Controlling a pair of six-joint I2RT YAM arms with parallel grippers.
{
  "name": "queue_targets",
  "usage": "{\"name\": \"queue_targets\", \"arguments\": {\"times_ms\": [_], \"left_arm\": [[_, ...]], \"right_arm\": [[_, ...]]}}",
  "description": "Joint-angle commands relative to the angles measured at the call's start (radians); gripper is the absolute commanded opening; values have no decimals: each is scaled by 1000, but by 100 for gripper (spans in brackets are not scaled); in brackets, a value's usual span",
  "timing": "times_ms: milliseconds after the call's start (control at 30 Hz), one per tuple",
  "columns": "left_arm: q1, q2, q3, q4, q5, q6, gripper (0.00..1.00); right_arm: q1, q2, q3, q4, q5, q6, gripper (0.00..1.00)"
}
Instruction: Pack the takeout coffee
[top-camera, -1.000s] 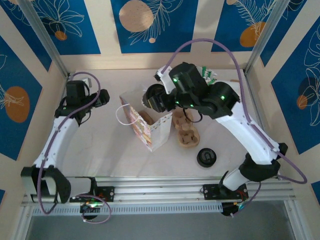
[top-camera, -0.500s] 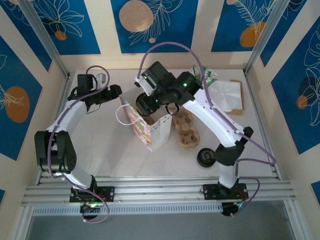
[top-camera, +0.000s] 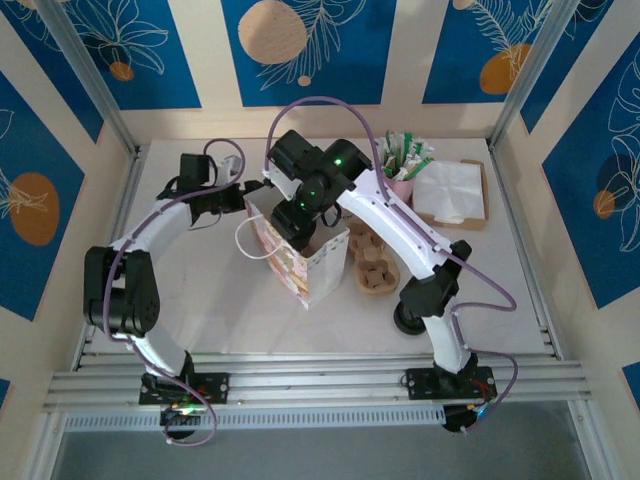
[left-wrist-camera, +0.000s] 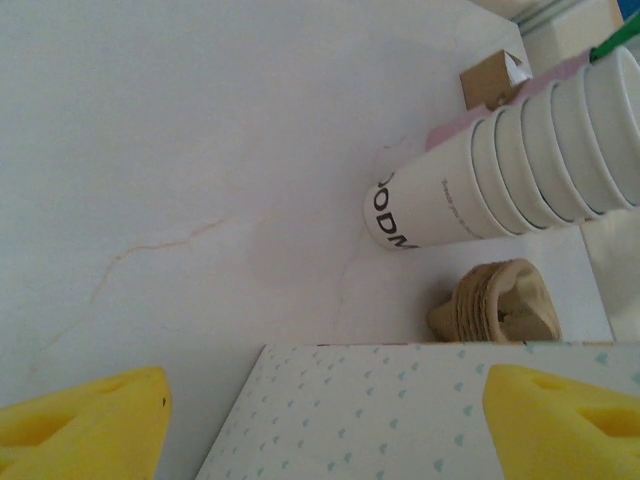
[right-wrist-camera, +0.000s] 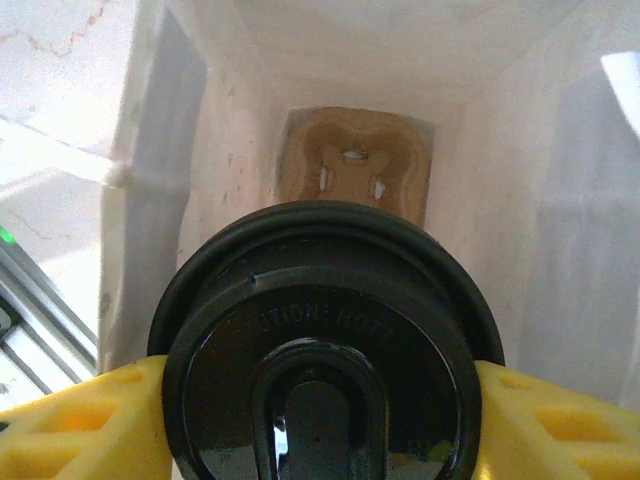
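Observation:
The takeout coffee shows as its black lid (right-wrist-camera: 325, 370) from above in the right wrist view. My right gripper (right-wrist-camera: 325, 420) is shut on the cup, a yellow finger (right-wrist-camera: 85, 425) on each side. It hangs in the mouth of the patterned paper bag (top-camera: 300, 272), whose white inner walls (right-wrist-camera: 520, 200) surround it. A brown cardboard carrier (right-wrist-camera: 355, 165) lies on the bag's floor below. From above, my right gripper (top-camera: 300, 215) sits over the bag's opening. My left gripper (top-camera: 245, 192) is at the bag's left rim. It (left-wrist-camera: 325, 420) stands open, the bag's dotted panel (left-wrist-camera: 400, 410) spanning between its fingers.
A stack of lidless cream cups (left-wrist-camera: 520, 160) stands upright behind the bag. Brown cup carriers (top-camera: 375, 265) sit right of the bag, and black lids (top-camera: 408, 318) beside the right arm. A pink cup of stirrers (top-camera: 403, 165) and a napkin box (top-camera: 450, 195) stand at the back right.
My right arm swung left and brought the lidded cup over and into the bag's mouth. My left arm reached right, from the back left to the bag's rim.

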Motion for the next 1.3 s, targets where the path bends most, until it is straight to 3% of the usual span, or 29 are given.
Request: {"name": "queue_targets", "arguments": {"times_ms": [0, 267, 567, 1267], "left_arm": [[-24, 4, -7, -32, 54, 47, 81], [-63, -32, -1, -121, 2, 66, 82], [-64, -108, -27, -288, -228, 56, 84], [-55, -61, -29, -310, -304, 42, 84]], "right_arm": [[-4, 2, -6, -33, -37, 1, 63], [-6, -9, -67, -31, -6, 11, 63], [-23, -36, -169, -4, -18, 18, 60], [-16, -51, -325, 166, -24, 18, 56]]}}
